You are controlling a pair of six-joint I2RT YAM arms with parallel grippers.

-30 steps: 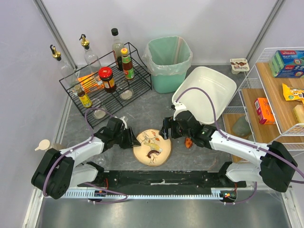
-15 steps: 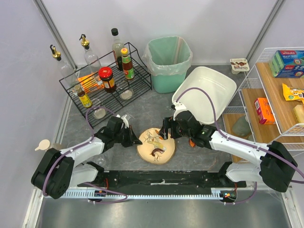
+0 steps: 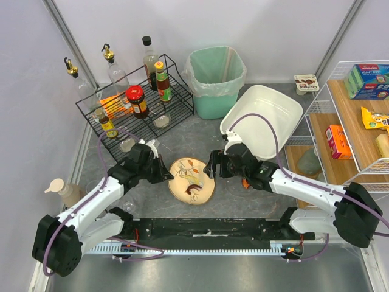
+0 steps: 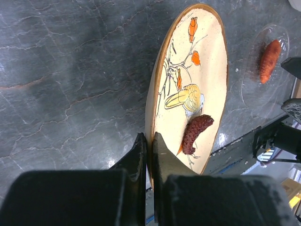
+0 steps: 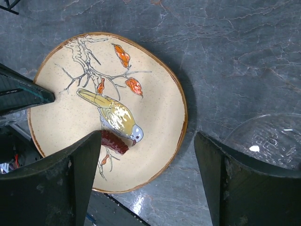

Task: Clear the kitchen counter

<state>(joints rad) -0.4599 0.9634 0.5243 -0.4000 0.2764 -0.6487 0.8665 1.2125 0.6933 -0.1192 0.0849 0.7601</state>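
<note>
Grey stone kitchen counter (image 3: 188, 139) lies under everything. Left gripper (image 3: 165, 175) pinches the bird plate (image 3: 193, 181) by its rim, tipped up. Right gripper (image 3: 213, 170) hangs beside it, jaws apart. Next, I think, the scrap (image 4: 196, 133) goes in the bin (image 3: 213, 100).

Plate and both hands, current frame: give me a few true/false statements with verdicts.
1. The left hand is shut on the rim of the plate. True.
2. The right hand grips the plate too. False: it is open, its fingers spread over the plate.
3. A dark red scrap lies on the plate. True.
4. The plate sits inside the white tub. False: it is over the counter, nearer the arms than the tub.
</note>
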